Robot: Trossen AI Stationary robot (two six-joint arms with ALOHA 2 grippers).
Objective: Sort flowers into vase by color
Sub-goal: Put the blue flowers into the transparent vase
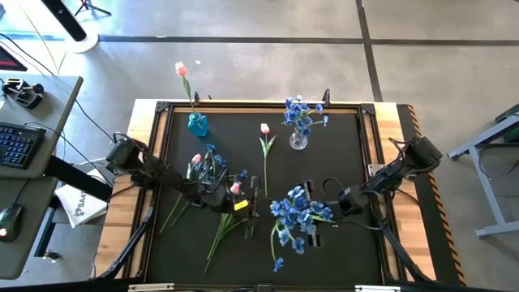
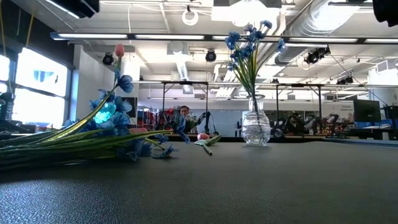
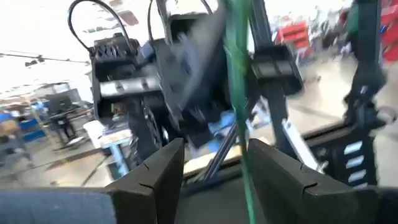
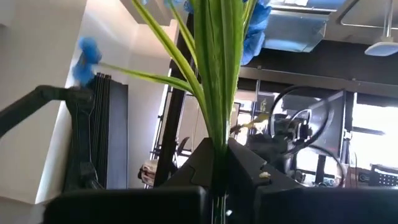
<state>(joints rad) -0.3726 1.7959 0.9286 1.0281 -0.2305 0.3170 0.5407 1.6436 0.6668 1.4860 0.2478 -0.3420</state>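
Observation:
A bunch of blue blossoms point(image 1: 298, 215) sits in my right gripper point(image 1: 340, 200), which is shut on its green stems point(image 4: 217, 118) right of the table's middle. My left gripper point(image 1: 231, 201) is open at the middle. A thin green stem point(image 3: 239, 93) runs between its fingers, close to one finger point(image 3: 273, 168), and a pink tulip head point(image 1: 235, 188) is beside it. More tulips and blue sprays lie in a pile point(image 1: 203, 169) on the mat. A blue vase point(image 1: 197, 123) holds one pink tulip point(image 1: 181, 69). A clear vase point(image 1: 298, 140) holds blue blossoms point(image 1: 302, 112). My right gripper pinches the blue bunch's stems point(image 4: 217, 134) together between its two fingers, well below the blossoms. The stems run on straight out of the fingers, along them. The blossoms point toward the table's left. No part of the bunch shows on the table in the low view. My left gripper: I cannot tell whether the finger touches the stem.
A single pink tulip point(image 1: 264, 139) lies on the mat between the two vases, also seen in the low view point(image 2: 204, 138). The black mat point(image 1: 349, 251) has free room along its near and right parts. A desk with a keyboard point(image 1: 20, 142) stands off the table's left.

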